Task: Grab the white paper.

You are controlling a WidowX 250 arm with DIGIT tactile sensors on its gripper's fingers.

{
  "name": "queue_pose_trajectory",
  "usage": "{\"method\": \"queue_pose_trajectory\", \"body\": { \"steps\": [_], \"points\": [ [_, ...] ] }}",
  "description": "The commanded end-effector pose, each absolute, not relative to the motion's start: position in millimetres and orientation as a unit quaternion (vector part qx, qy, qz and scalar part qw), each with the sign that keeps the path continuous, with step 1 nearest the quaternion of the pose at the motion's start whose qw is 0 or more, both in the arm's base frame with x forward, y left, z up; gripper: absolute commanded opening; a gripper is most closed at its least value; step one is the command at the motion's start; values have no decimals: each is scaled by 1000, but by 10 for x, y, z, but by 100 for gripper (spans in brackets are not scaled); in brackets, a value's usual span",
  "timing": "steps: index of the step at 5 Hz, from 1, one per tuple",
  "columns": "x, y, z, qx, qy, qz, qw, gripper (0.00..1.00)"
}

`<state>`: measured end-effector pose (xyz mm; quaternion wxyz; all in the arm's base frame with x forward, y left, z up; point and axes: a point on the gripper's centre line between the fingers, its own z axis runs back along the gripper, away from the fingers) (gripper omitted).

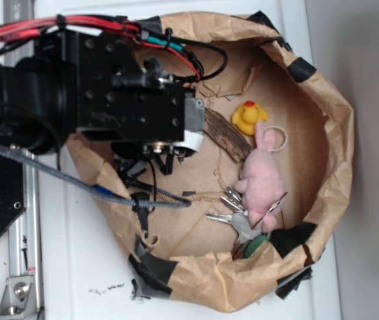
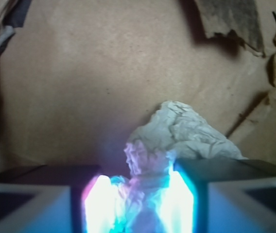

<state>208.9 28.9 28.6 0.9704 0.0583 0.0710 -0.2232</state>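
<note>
Wrist: white paper (image 2: 177, 133) between gripper (image 2: 140, 199) pads.

white paper (image 2: 186, 133) lower part washed out by glare between end effector (image 2: 140, 204) fingers, hidden by arm in exterior view

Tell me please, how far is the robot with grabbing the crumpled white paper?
Done: the gripper is down inside the brown paper-lined bin, and the crumpled off-white paper wad sits between its fingers in the wrist view. In hand: closing on the wad; whether the grip is firm cannot be told. Left: lifting it out. The exterior view hides the wad behind the arm.
</note>
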Motion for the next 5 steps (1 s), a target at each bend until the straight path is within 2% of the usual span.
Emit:
{"method": "queue_pose_trajectory", "body": {
  "steps": [1,2,3,4,5],
  "points": [
    [2380,-24,916,48,-19,-210,976,0],
    [2552,-188,1465,25,-91,-181,979,0],
    [2568,-232,1789,20,-111,-164,980,0],
    [2528,-229,1877,2,-144,-91,985,0],
    [2515,-248,1894,-13,-152,-49,987,0]
  ]
}}
